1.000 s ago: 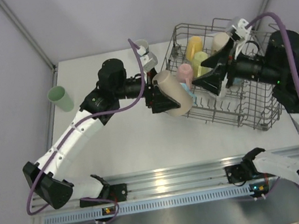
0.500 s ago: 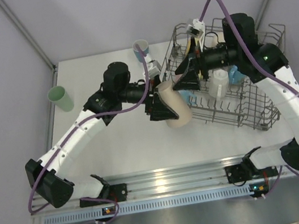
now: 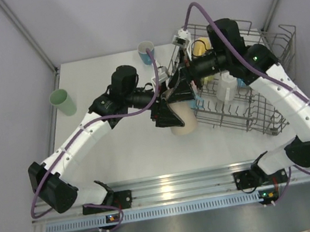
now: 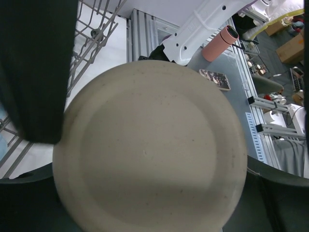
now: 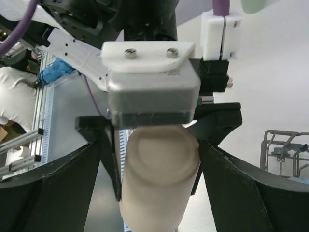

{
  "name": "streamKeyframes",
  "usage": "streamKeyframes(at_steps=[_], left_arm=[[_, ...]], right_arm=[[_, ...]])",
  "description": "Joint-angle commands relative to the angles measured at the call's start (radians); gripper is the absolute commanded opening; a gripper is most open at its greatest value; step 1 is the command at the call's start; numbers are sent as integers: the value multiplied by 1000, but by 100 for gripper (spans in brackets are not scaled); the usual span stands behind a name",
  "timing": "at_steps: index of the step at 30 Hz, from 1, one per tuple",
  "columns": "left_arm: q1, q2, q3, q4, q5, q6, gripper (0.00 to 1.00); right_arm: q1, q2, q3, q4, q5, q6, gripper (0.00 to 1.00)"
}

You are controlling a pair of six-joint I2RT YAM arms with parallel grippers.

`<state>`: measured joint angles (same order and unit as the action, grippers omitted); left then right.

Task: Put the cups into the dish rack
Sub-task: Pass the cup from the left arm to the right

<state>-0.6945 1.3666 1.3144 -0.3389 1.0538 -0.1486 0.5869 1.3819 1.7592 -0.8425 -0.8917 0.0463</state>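
The left gripper [image 3: 171, 112] is holding the beige cup [image 3: 183, 121] clamped between its two black fingers [image 5: 110, 163], which are pressing on opposite sides of the cup's wall. The cup's flat base is facing back toward that wrist and filling most of the left wrist view. The cup is hanging over the middle of the table [image 3: 131, 151], just beside the rack's [image 3: 261, 111] near-left side and outside its wires; whether its lower end is touching the table I cannot tell. The right gripper [image 3: 173, 89] is reaching out from over the rack toward the same cup, its fingers [image 5: 53, 193] standing wide apart and gripping nothing. In the right wrist view they are flanking both the cup and the left gripper's grey-and-white housing, with clear gaps on either side. In the left wrist view a dark finger is overlapping the upper-left edge of the cup's base, but contact cannot be judged. The rack is sitting at the table's far-right corner, carrying a yellow cup [image 3: 201, 45] near its far side and a white cup [image 3: 228, 86] near its middle. A blue cup [image 3: 146, 51] is standing upright at the table's far edge, and a mint cup [image 3: 63, 102] is standing near the left edge, both well apart from the grippers.
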Motion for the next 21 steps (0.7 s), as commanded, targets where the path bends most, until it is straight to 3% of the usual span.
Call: streamKeyframes(at_steps=[1, 9, 14, 17, 19, 21], left_arm=[[-2, -1, 14, 23, 17, 41, 0], [-2, -18, 13, 20, 6, 60, 0], [-2, -18, 13, 14, -37, 76, 0], [-2, -14, 25, -15, -61, 96, 0], [0, -8, 32, -32, -86, 101, 0], [0, 0, 49, -64, -150, 104, 0]], right_arm=[[57, 42, 51, -50, 71, -6, 82], [64, 26, -18, -37, 68, -11, 71], [62, 14, -90, 26, -41, 36, 60], [62, 0, -110, 20, -52, 24, 45], [62, -14, -121, 23, -55, 18, 30], [60, -32, -121, 32, -61, 24, 7]])
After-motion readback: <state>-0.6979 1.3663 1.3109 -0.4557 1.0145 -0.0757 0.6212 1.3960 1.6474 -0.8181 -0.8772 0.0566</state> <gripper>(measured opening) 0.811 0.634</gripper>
